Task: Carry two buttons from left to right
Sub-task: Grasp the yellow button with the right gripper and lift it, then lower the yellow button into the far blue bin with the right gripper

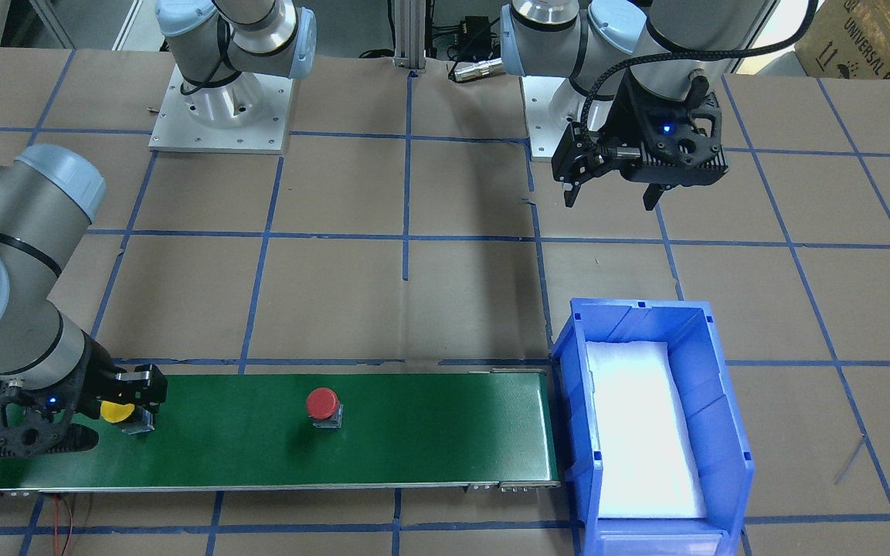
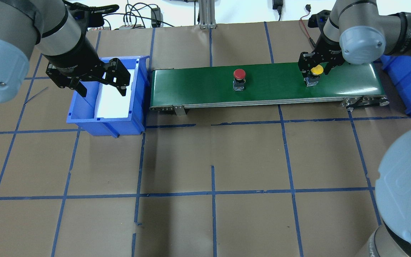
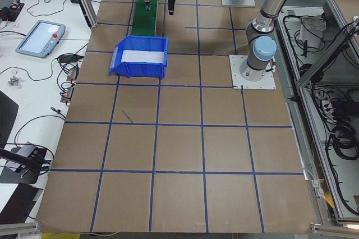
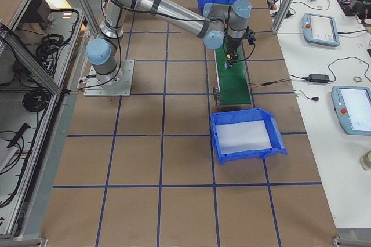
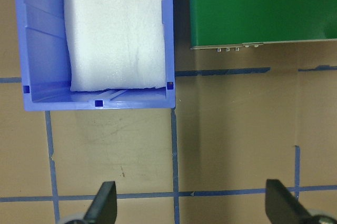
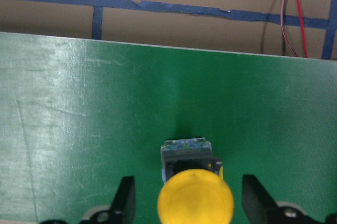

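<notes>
right pincer [image 6: 189, 199] wide, straddling yellow button [image 2: 316, 70], clear of cap | yellow at belt [image 2: 273, 85] right end; likely light, rigid, top-heavy; smooth cap slippery, so grip square base under it | red button [image 2: 239, 74] upright mid-belt | left pincer [image 5: 189, 195] wide, empty, beside bin [image 2: 84, 117]

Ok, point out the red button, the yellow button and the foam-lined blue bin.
red button [image 2: 239, 74]: overhead view, on its round cap.
yellow button [image 6: 195, 202]: right wrist view, on its cap's top.
blue bin [image 1: 715, 417]: front-facing view, on its inner side wall.
</notes>
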Available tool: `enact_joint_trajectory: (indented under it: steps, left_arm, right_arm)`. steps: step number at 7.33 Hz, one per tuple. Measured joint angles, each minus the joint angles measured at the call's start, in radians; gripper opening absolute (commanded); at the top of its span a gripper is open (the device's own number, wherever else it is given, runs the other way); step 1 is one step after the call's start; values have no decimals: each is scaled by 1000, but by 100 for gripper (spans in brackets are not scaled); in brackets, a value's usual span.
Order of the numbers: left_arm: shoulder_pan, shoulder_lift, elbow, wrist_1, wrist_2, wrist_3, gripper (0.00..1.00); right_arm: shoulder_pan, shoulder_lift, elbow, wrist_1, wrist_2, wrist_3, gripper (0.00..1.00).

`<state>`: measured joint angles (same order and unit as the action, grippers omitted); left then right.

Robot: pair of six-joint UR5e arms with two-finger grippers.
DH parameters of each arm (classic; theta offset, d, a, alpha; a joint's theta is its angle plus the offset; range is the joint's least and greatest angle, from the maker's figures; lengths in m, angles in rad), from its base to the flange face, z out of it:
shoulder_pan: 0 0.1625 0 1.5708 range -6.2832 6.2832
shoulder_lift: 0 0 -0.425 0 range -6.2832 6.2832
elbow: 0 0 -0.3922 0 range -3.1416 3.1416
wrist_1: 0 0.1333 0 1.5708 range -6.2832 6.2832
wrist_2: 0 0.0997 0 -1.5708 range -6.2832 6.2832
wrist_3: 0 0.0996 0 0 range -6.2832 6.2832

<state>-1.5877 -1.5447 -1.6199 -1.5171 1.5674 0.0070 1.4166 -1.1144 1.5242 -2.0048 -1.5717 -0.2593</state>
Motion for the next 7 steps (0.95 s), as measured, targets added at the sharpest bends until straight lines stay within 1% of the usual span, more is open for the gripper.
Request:
enact_joint_trajectory:
  steps: [1,3,4,5,7]
  left_arm:
    - [0,0,0,0,0,0,100]
    - [0,0,0,0,-1,-1,100]
    - [0,0,-2,-1,-1,-2,100]
    - [-1,0,-6,-1,-1,-3,100]
    - [-3,0,-15,0,-1,-5,100]
  right_arm:
    - [-1,0,-3,-1,-1,-8,25]
    - [-9,-1,-15,-1,-19,-30,25]
    - [-36,-9,-29,-1,-26,-40,25]
    - [-93,-34,-36,0,-29,-76,25]
    - [-266,-88,-40,1,-25,-263,23]
